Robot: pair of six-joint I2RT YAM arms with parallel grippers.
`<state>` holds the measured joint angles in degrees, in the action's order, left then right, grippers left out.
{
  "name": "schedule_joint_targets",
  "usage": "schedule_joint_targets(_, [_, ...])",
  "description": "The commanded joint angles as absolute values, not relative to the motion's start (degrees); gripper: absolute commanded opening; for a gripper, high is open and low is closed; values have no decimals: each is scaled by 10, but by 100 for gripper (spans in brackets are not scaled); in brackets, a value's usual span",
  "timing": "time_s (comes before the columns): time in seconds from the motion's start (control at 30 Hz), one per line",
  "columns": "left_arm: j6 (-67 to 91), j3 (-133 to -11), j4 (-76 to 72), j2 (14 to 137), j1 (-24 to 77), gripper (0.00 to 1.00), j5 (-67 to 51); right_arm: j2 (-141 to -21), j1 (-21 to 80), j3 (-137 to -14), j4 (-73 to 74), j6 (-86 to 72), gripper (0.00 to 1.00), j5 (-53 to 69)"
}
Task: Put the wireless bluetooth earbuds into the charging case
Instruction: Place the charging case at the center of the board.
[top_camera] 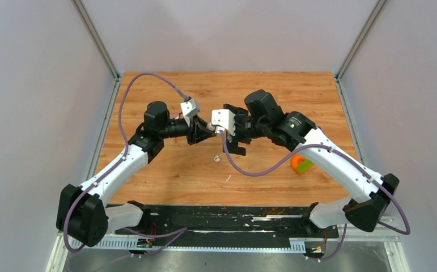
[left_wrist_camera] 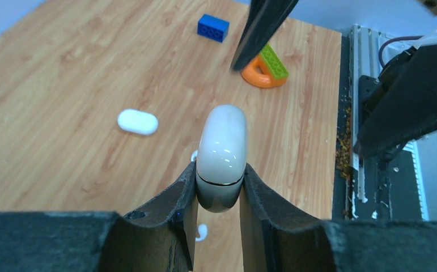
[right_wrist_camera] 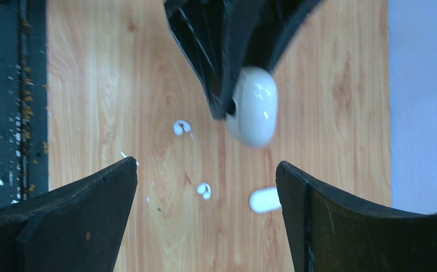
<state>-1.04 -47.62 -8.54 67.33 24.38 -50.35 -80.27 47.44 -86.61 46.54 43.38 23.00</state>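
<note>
My left gripper point(left_wrist_camera: 220, 173) is shut on the glossy white charging case point(left_wrist_camera: 222, 148) and holds it above the table; the case looks closed, with a thin seam line. In the right wrist view the case point(right_wrist_camera: 253, 106) hangs from the left fingers ahead of my right gripper point(right_wrist_camera: 206, 164), which is open and empty above the table. Two tiny white earbuds point(right_wrist_camera: 182, 127) point(right_wrist_camera: 204, 190) lie on the wood below. One earbud point(left_wrist_camera: 202, 231) shows between the left fingers. In the top view one earbud point(top_camera: 217, 158) lies just below the two grippers point(top_camera: 204, 131) point(top_camera: 233, 146).
A white oval piece point(left_wrist_camera: 138, 122) lies on the wood left of the case; it also shows in the right wrist view point(right_wrist_camera: 265, 199). A blue brick point(left_wrist_camera: 213, 27) and an orange piece with a green brick point(left_wrist_camera: 266, 67) lie further off. A thin white sliver point(top_camera: 228, 178) lies nearer the bases.
</note>
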Motion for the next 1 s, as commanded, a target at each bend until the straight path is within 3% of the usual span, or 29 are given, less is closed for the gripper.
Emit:
schedule_joint_targets(0.0, [9, -506, -14, 694, 240, 0, -500, -725, 404, -837, 467, 409, 92, 117])
schedule_joint_targets(0.13, [-48, -473, 119, 701, 221, 1, -487, -664, 251, -778, 502, 361, 92, 163])
schedule_joint_targets(0.27, [52, -440, 91, 745, 206, 3, -435, -631, 223, -710, 466, 297, 91, 161])
schedule_joint_targets(0.53, [90, -510, 131, 908, 165, 5, -432, -660, 170, -654, 399, 205, 85, 109])
schedule_joint_targets(0.77, [128, -528, 140, 985, 160, 28, -378, -763, 168, -677, 377, 154, 75, 124])
schedule_joint_targets(0.97, [132, -529, 158, 995, 159, 38, -345, -865, 168, -734, 361, 116, 72, 159])
